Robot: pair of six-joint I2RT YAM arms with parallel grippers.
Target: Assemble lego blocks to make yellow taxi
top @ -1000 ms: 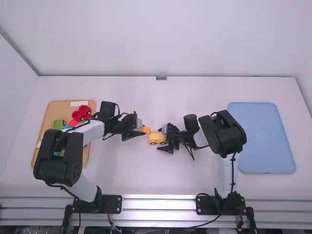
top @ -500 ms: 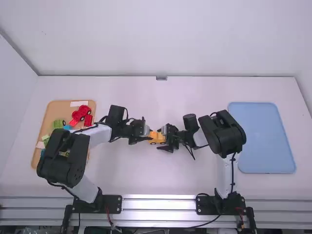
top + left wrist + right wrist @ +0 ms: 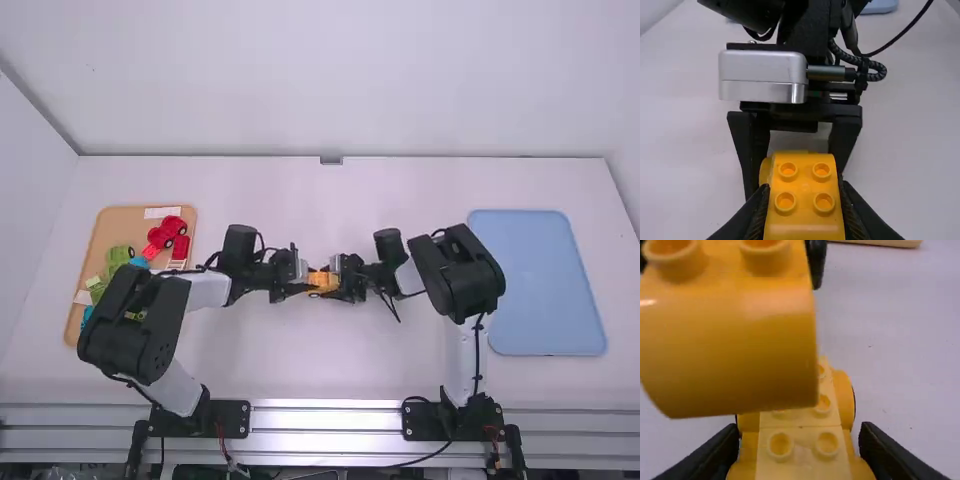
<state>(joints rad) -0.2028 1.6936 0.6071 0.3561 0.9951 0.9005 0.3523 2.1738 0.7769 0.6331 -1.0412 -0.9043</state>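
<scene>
Middle of the desk point(image 3: 420, 365): the two tools meet from opposite sides, with yellow pieces between them.
Left tool point(image 3: 308, 283): closed in on the yellow block point(image 3: 805, 172), a finger against each side, four studs showing between them.
Right tool point(image 3: 334, 282): closed in on the sides of the car base point(image 3: 802, 457), its fingers parted by the width of that piece.
Yellow block: above the car base, hiding part of its studs from the right wrist view; whether the two touch, I cannot tell.
Car base: pale yellow studded top, rounded yellow parts standing out at both sides.
Brown tray point(image 3: 122, 218): on the left of the desk, partly under the left arm, with red pieces point(image 3: 174, 226) towards its far end, green pieces point(image 3: 118, 256) beside them, and a blue piece point(image 3: 139, 262) near the green ones.
Blue tray point(image 3: 540, 290): flat on the right of the desk, just beside the right arm.
</scene>
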